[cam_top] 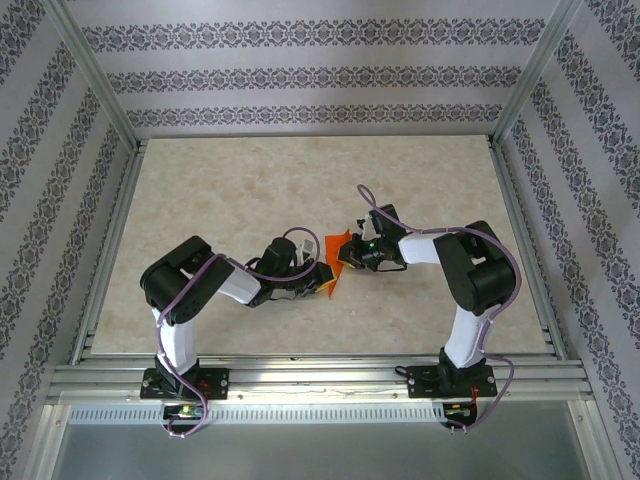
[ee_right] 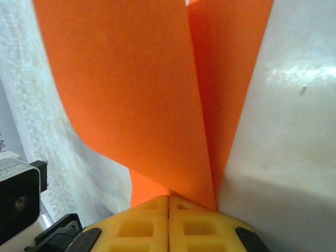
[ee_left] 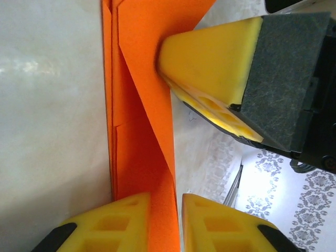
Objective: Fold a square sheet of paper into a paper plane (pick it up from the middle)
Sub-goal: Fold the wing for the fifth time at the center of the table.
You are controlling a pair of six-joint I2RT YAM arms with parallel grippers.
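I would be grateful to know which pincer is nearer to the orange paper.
Right: the right pincer is shut on the orange paper; the left pincer straddles it, jaws slightly parted.

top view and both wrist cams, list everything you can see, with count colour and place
paper: one, orange, partly folded, mid-table between the arms
table: one, beige marbled, under everything
walls: three, grey patterned stripes, left, back and right
frame: one, silver rails, around the table
cables: two, purple, along the arms
left arm: one, black and white, near left
right arm: one, black and white, near right
left jaws: yellow, slightly apart, paper between them
right jaws: yellow, shut on the paper
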